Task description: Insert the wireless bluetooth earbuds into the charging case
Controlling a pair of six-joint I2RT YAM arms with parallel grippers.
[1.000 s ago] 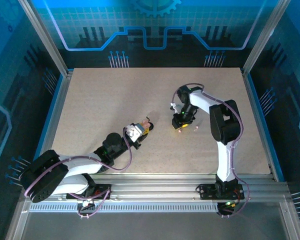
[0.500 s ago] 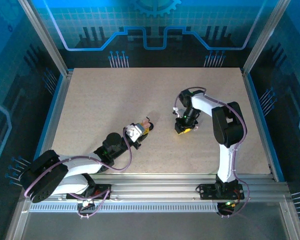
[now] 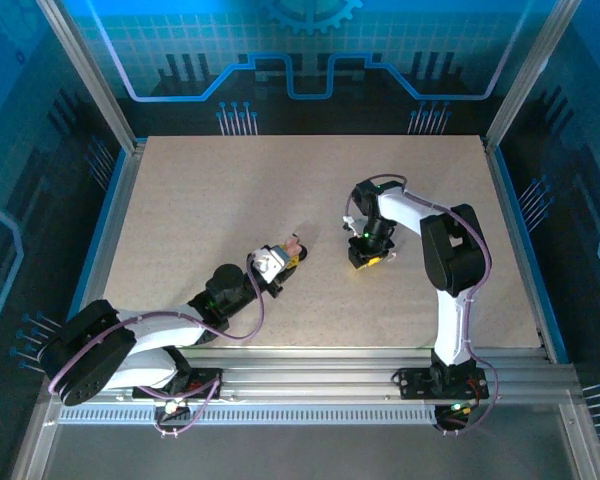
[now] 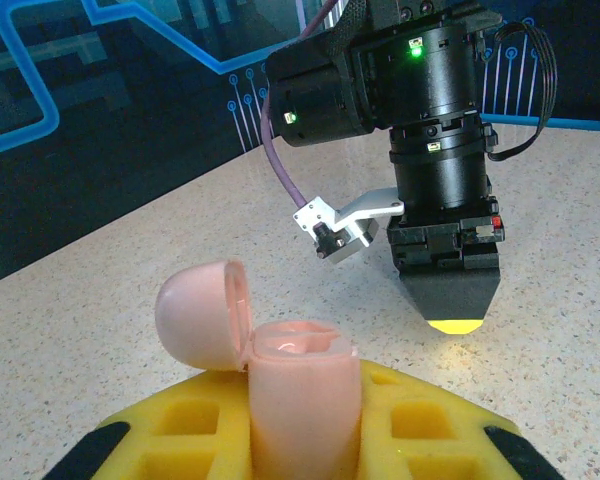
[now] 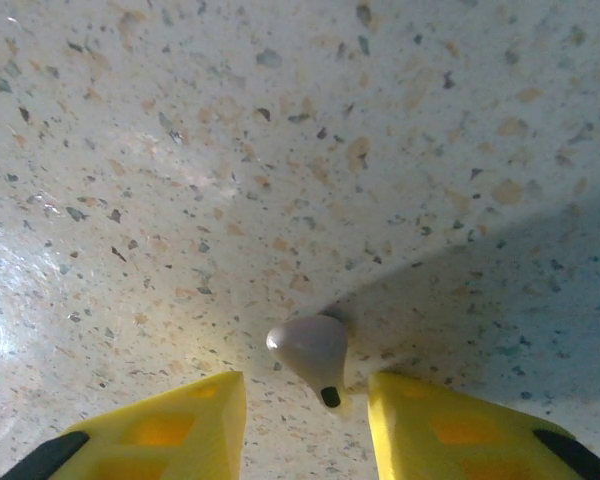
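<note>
**Step in hand: grasping an earbud from the bench**

The right gripper (image 5: 302, 418) stands low over the bench (image 5: 280, 150) with its jaws released, one on each side of a pale pink earbud (image 5: 310, 350). The earbud lies on the bench and touches neither jaw. To the left, the left gripper (image 3: 278, 263) has its jaws clenched on the pink charging case (image 4: 305, 390), held upright with its lid (image 4: 202, 318) swung back.

We judge the pick-up not yet made. We cannot tell whether any earbud is already seated.

The next move calls for closing squarely on the small, rounded earbud, which may roll or slip. Then we lift it and carry it left to the open case.
</note>
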